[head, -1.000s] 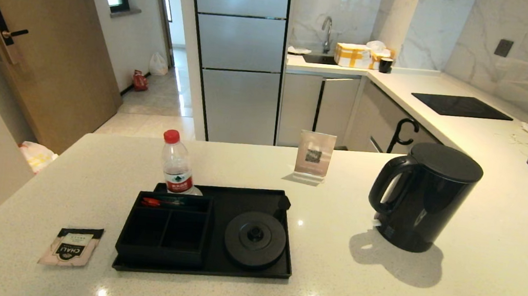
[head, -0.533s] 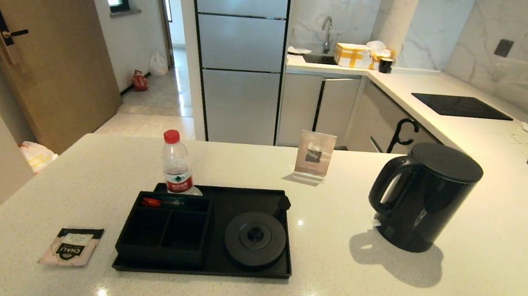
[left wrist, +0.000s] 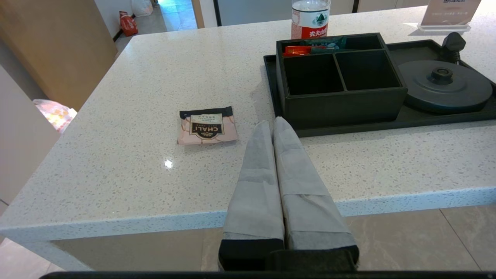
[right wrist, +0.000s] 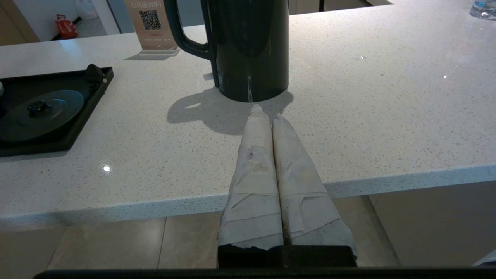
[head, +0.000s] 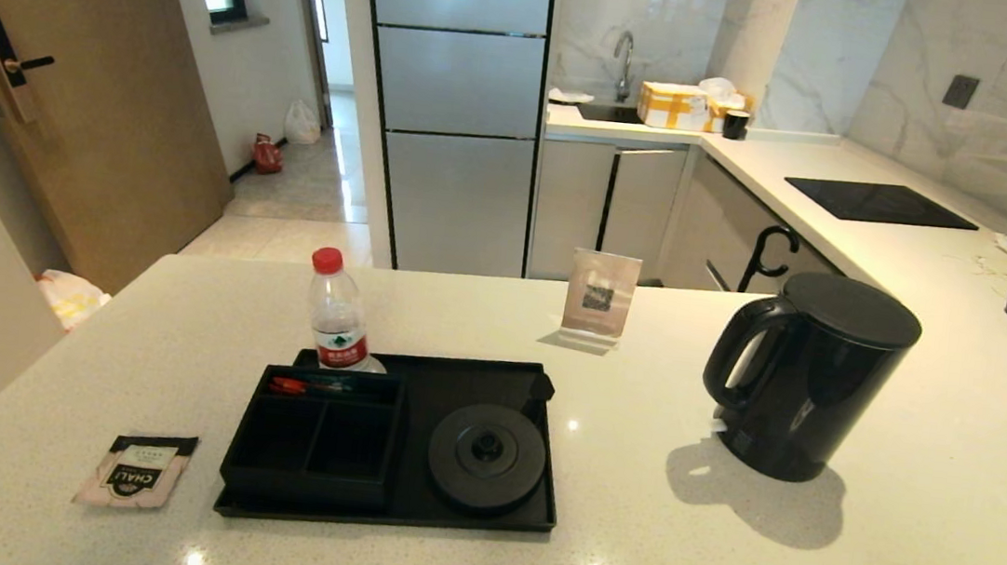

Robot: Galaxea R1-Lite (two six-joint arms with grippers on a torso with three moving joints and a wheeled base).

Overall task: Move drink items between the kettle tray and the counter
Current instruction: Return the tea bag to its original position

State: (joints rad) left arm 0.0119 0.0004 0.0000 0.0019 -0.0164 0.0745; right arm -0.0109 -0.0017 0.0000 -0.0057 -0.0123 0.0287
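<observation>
Counter (head: 906, 549): the speckled stone top carries everything; both arms hang off its near edge, absent from the head view.
Kettle (head: 816, 376): stands upright on the counter, well to the right of the tray, its loop handle turned toward the tray.
Kettle tray (head: 447, 372): lies flat at centre, holding the compartment box (head: 310, 477) on its left and the bare round kettle base (head: 485, 457) on its right.
Water bottle (head: 337, 316): red-capped, at the tray's far left corner (not one of the items to move).
Tea sachet (head: 136, 468): lies flat on the counter, just left of the tray.
Right gripper (right wrist: 264, 113): padded fingers pressed together, holding nothing, aimed at the kettle's foot from off the counter edge.
Left gripper (left wrist: 273, 124): fingers likewise closed and empty, pointing between the sachet and the box.
Step in hand: probably the first reach, nothing yet grasped.
Doing it well: the right gripper would need to spread its fingers before closing on the handle, lift the kettle straight, then centre it over the base's middle stud; a tilted lowering risks a skewed seat. The thin sachet calls for a low pinch at one edge.
</observation>
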